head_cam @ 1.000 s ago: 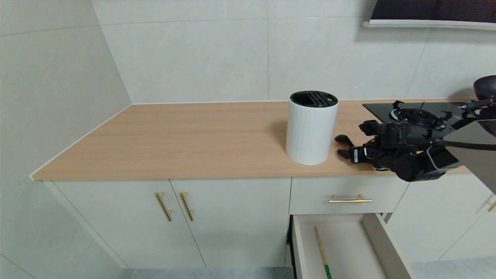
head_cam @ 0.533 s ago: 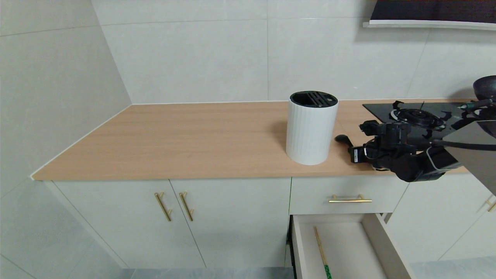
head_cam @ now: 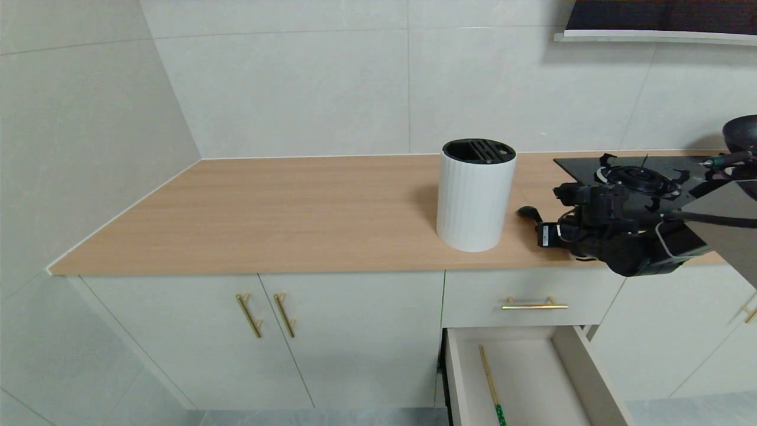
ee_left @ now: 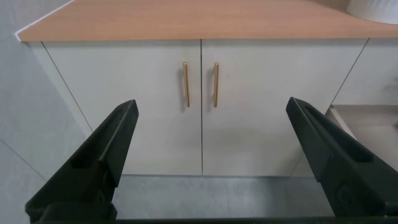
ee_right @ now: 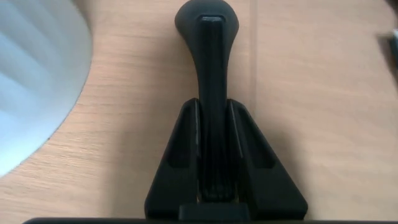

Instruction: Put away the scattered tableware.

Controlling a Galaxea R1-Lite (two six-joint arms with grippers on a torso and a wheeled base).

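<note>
A black utensil (head_cam: 527, 212) with a rounded end lies low over the wooden counter (head_cam: 295, 213), just right of the white ribbed holder (head_cam: 476, 201). My right gripper (head_cam: 542, 232) is shut on it. In the right wrist view the two fingers (ee_right: 180, 143) press on both sides of the black utensil (ee_right: 208, 43), whose rounded end sticks out past them, beside the holder's wall (ee_right: 31, 74). A pair of chopsticks (head_cam: 491, 384) lies in the open drawer (head_cam: 571, 361) below. My left gripper (ee_left: 211, 107) hangs open, low in front of the cabinet doors (ee_left: 199, 124).
A black gas hob (head_cam: 639, 177) sits at the counter's right end, close behind the right arm, with a dark pan (head_cam: 742, 133) at the far right. A shut drawer with a brass handle (head_cam: 534, 306) lies above the open one. The counter's left half is bare wood.
The right gripper's fingers, apart one second ago, have come together on the black utensil. The gripper and utensil have shifted slightly to the right, away from the holder.
</note>
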